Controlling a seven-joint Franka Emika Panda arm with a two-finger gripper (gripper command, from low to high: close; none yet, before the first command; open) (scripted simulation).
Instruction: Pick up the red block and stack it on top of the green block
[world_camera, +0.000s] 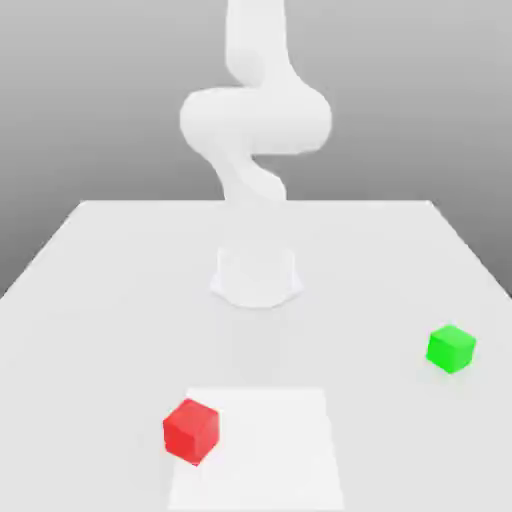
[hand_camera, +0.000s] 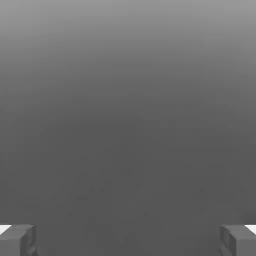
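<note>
The red block (world_camera: 191, 430), a small bright cube, sits on the white table (world_camera: 100, 300) near the front, toward the exterior view's left. The green block (world_camera: 451, 348), the same size, rests on the table further back at the exterior view's right, well apart from the red one. In the hand view my gripper (hand_camera: 128, 241) is open, its two grey fingertips (hand_camera: 18, 240) standing far apart with nothing between them, facing plain grey background. The white arm (world_camera: 255, 120) rises from its base and leaves the exterior view at the top.
The arm's round base (world_camera: 256, 275) stands mid-table behind both blocks. A paler square patch (world_camera: 270, 445) lies on the table surface just right of the red block in the exterior view. The table's far edge runs behind the base.
</note>
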